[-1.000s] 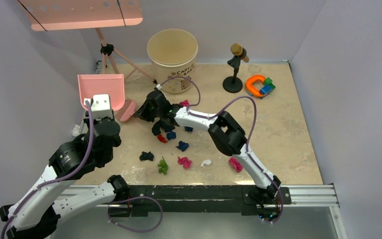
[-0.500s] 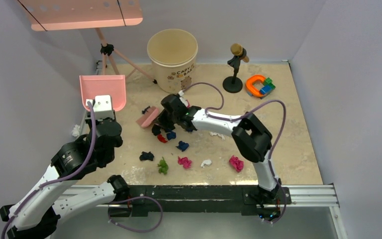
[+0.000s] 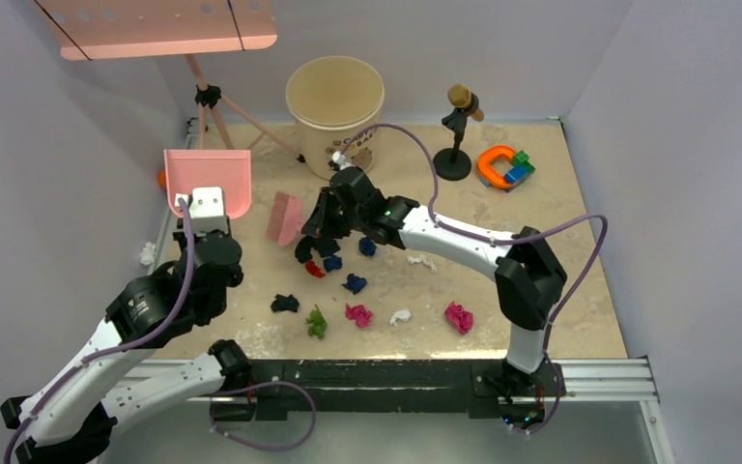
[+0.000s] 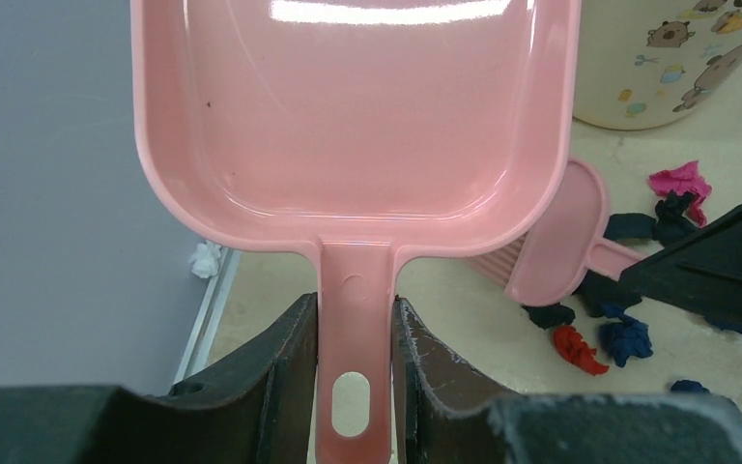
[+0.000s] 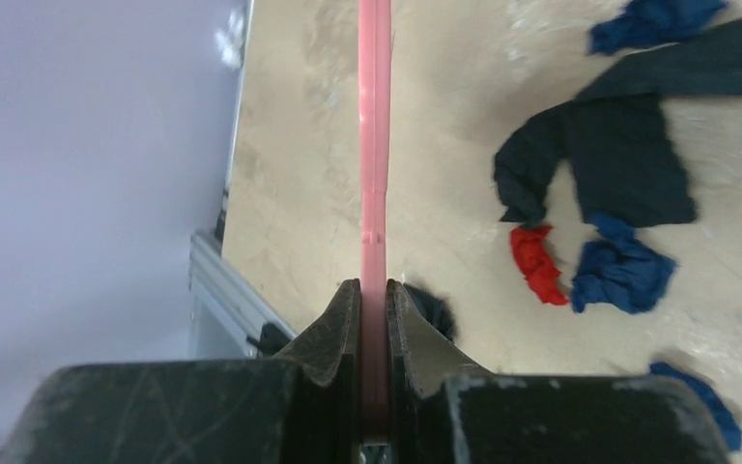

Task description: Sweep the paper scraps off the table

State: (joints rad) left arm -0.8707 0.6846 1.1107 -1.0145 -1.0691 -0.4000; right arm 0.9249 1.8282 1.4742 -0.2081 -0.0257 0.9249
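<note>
Top external: the left hand (image 3: 203,200) is clamped on the handle of the pink dustpan (image 3: 209,176). The right hand (image 3: 317,224) grips the pink brush (image 3: 282,217), whose head stands tilted just right of the dustpan. The paper scraps (image 3: 333,263) lie on the surface (image 3: 560,261) further right of the dustpan and nearer the arms, with one magenta wad the farthest from it. The brush head is on the dustpan side of the scraps, so a stroke begun here would likely catch nothing or scatter them.

Left wrist: both fingers pinch the dustpan's handle. Its mouth points away from the camera, while brush and scraps sit off to the dustpan's right. Unless the mouth turns toward them, swept wads would probably miss it. The lip is raised off the surface, so wads could slip underneath.

Right wrist: the fingers are shut tight on the thin brush handle, seen edge-on. Black, red and blue wads lie beyond it on the side away from the dustpan. So narrow a hold could let the brush twist once the bristles drag.
</note>
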